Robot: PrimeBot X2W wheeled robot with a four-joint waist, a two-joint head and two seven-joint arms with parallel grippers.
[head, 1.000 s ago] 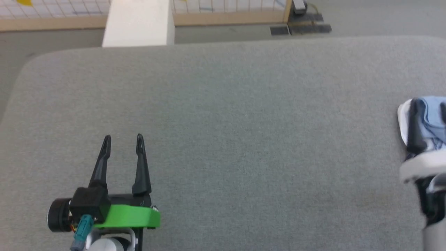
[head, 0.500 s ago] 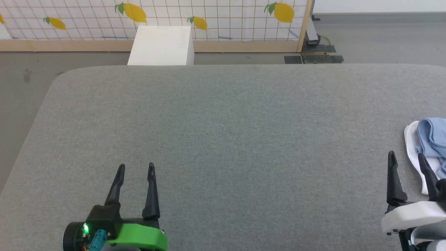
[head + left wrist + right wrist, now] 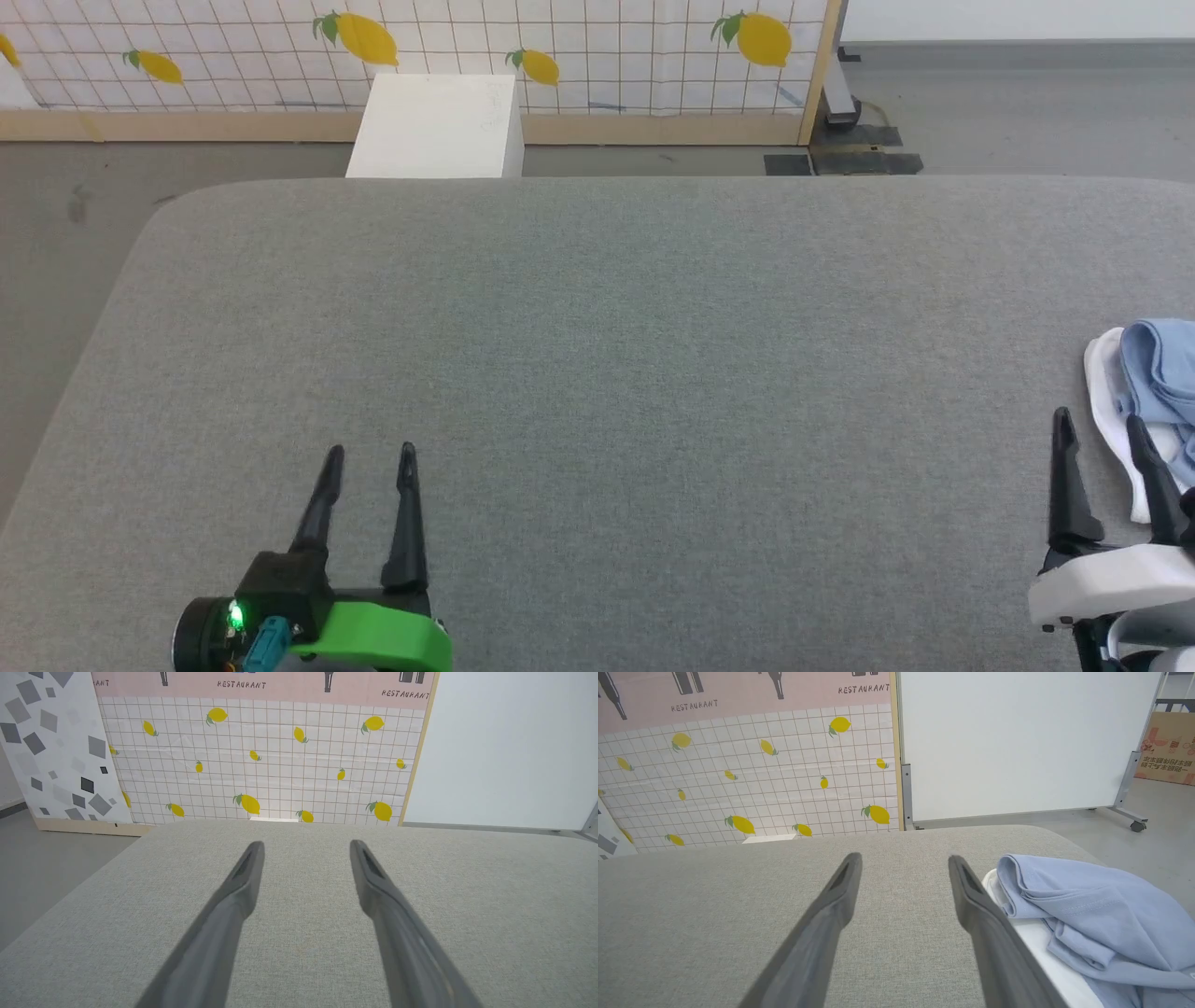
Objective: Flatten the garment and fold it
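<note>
Two grippers are in sight, and both stand wide open with nothing between their fingers. The left gripper (image 3: 371,452) sits at the lower left of the head view, its two dark fingers pointing up the frame over bare grey fabric. In its own wrist view the left gripper (image 3: 306,843) shows the same wide gap, with only the bench (image 3: 490,896) behind it. It holds nothing and has nothing near it.

The right gripper (image 3: 1099,418) is at the lower right of the head view, spread just as far. It holds nothing either. In the right wrist view the right gripper (image 3: 904,857) has its right-hand finger just beside the white edge of the garment (image 3: 1092,910). Whether finger and cloth touch cannot be told.

There is one garment (image 3: 1158,369). It lies bunched and crumpled at the right edge of the head view, on the bench (image 3: 607,327), light blue with a white layer showing along its left side and underneath. Part of it is cut off by the frame.

Beyond the bench's far edge, at the upper left of centre in the head view, stands one white box (image 3: 434,126) on the floor. Behind it runs a lemon-print grid panel (image 3: 607,47). In the right wrist view one white board (image 3: 1017,742) stands at the upper right.
</note>
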